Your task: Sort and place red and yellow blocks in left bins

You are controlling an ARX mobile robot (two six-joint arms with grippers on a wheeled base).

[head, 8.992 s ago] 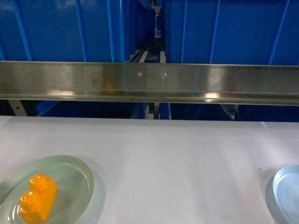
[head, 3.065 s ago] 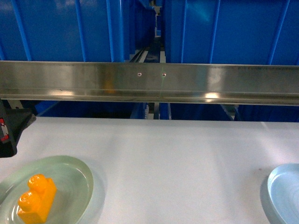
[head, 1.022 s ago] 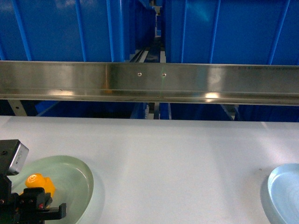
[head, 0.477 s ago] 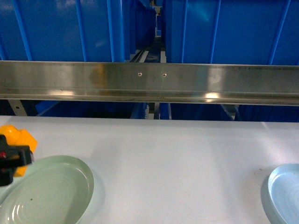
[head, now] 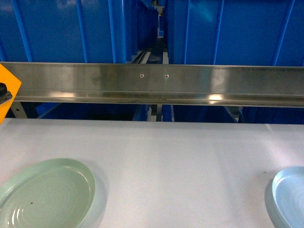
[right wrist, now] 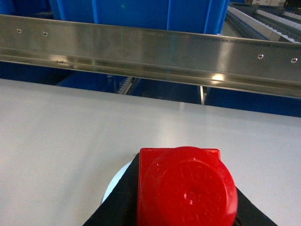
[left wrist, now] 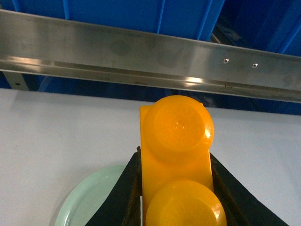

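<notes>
Clamping the orange-yellow block (left wrist: 176, 160) between the two black fingers (left wrist: 123, 193) of my left gripper (left wrist: 176, 188), I have it lifted clear of the white table (head: 180, 161). From the left wrist camera its two round studs face the lens, one above the other, and the pads press against both long sides of the block. Below and to the left of it, part of the pale green oval dish (left wrist: 89, 197) shows on the table. In the head view only a corner of the orange-yellow block (head: 6, 92) shows at the far left edge, in front of the steel rail (head: 161, 84), with a sliver of the dark gripper across it. The green dish (head: 47, 194) lies at the lower left of the table with nothing in it.

My right gripper (right wrist: 186, 202) is closed on the small red block (right wrist: 186, 186), its single round stud turned toward the right wrist camera and black fingers (right wrist: 117, 207) against its sides. Under it, a sliver of the rim of a pale dish (right wrist: 115, 181) shows on the table. In the head view this arm is out of frame; the pale blue dish (head: 289, 194) sits at the lower right edge.

Beyond the rail stand large bright-blue crates with vertical ribs, the left one (head: 61, 31) and the right one (head: 232, 31) separated by a narrow gap.
</notes>
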